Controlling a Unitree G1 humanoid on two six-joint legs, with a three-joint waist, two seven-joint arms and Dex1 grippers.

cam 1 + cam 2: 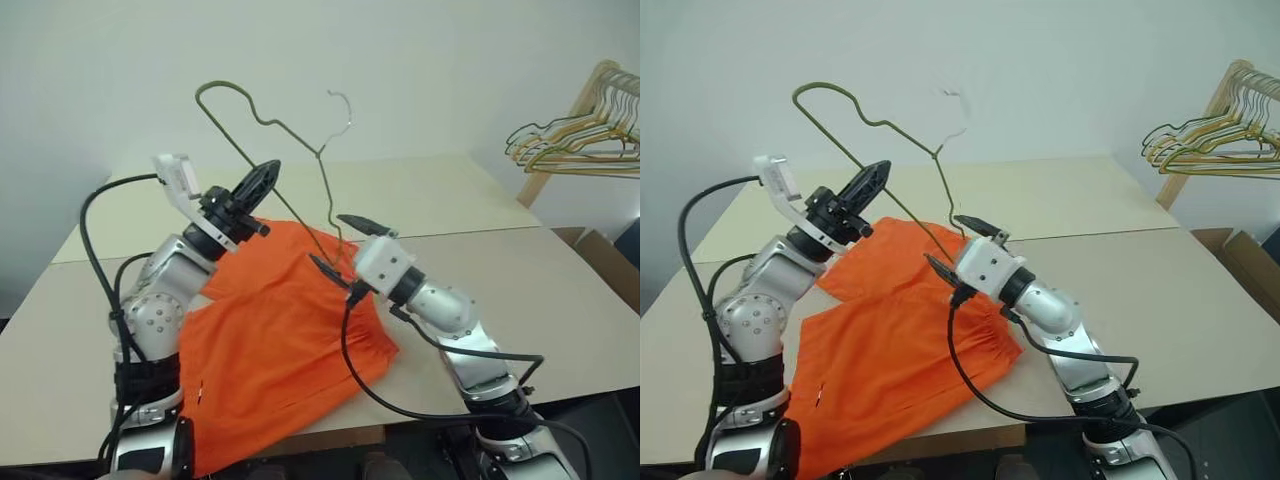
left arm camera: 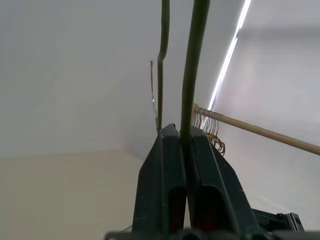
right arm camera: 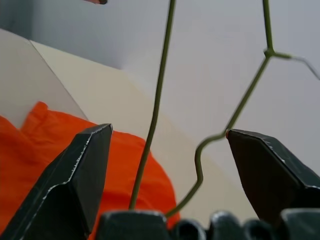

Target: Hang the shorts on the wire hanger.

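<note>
step: pass hanger to left hand | left gripper [image 1: 262, 180] pinched on the wire hanger [image 1: 262, 120], hook raised above it | right gripper [image 1: 340, 245] spread, wire between its fingers untouched | shorts [image 1: 270, 340] flat on table [image 1: 560, 290] beneath both | advice: withdraw right slowly, clear of wire, keep left grip firm.

The left end effector [image 1: 868, 180], fingers clamped together, holds the wire hanger [image 1: 855, 105] raised above the counter [image 1: 1160, 290], while the right end effector [image 1: 958, 243] stands spread around the wire's lower part. The orange shorts [image 1: 890, 340] lie beneath; more hangers [image 1: 1215, 140] hang at far right.
</note>
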